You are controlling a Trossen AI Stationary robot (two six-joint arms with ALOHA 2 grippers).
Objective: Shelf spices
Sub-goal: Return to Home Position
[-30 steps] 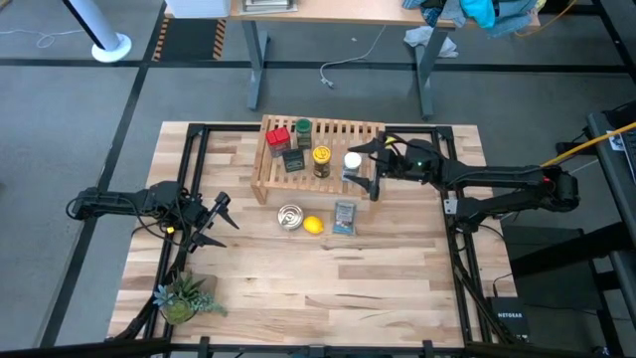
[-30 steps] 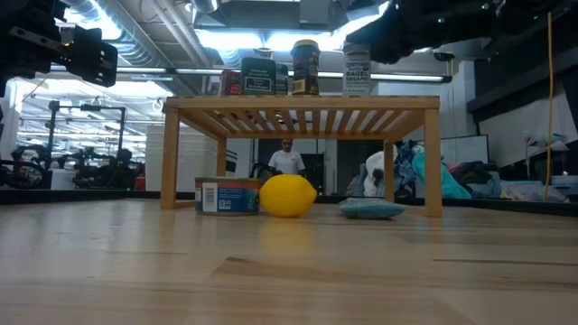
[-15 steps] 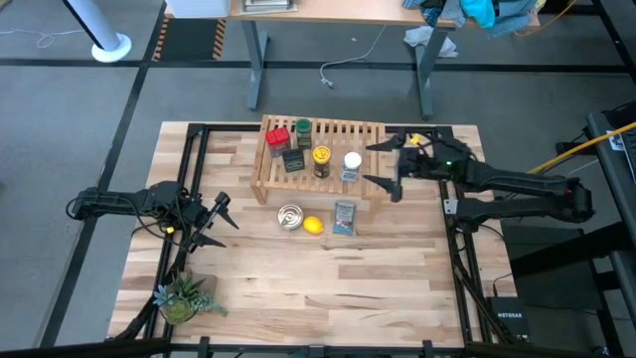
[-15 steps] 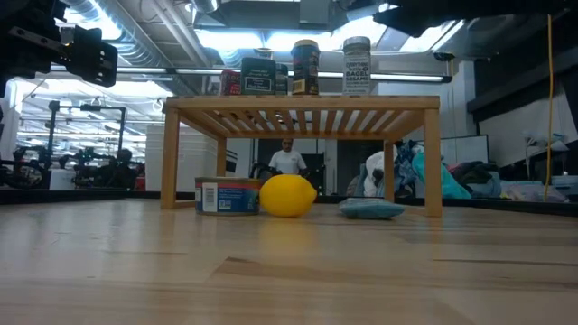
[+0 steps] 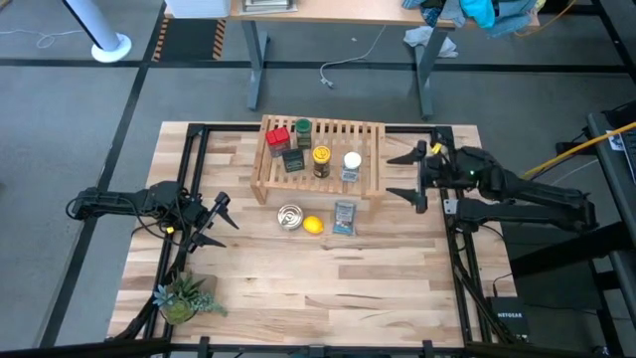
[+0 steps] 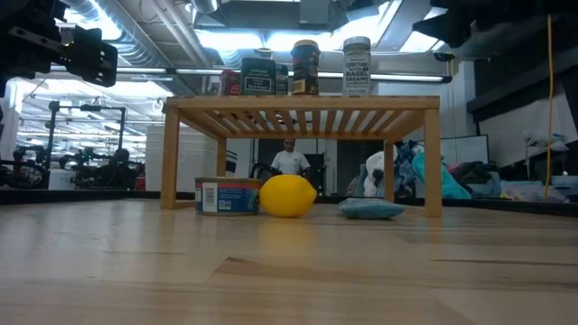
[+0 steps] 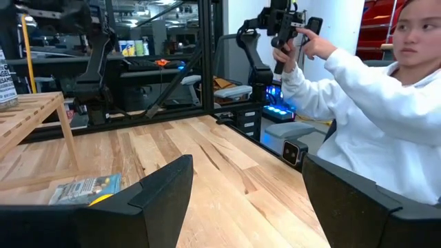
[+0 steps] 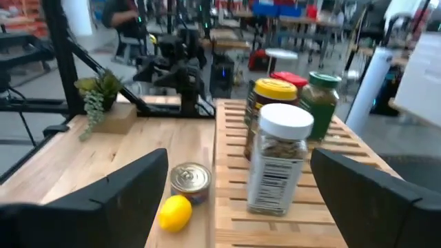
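The shelf (image 5: 328, 171), a light-wood slatted rack, stands at the table's far middle. On its slats stand the spices: a red tin (image 5: 277, 137), a green-lidded jar (image 5: 302, 129), a dark grey tin (image 5: 293, 160), a yellow-lidded jar (image 5: 321, 159) and a white-lidded jar (image 5: 352, 164). My right gripper (image 5: 398, 176) hovers open to the right of the shelf, clear of it, pointing at the white-lidded jar (image 8: 279, 158). Near the table's left edge my left gripper (image 5: 224, 221) waits open with nothing between its fingers.
A silver round tin (image 5: 289, 216), a lemon (image 5: 313, 225) and a flat blue packet (image 5: 345, 217) lie on the table in front of the shelf. A small potted plant (image 5: 184, 296) stands at the near left corner. A person in a white sleeve (image 7: 358, 89) sits beyond the table's near side.
My right gripper has drawn back from the white-lidded jar toward the table's right edge and risen a little, staying open. The jar stays upright on the shelf's right part.
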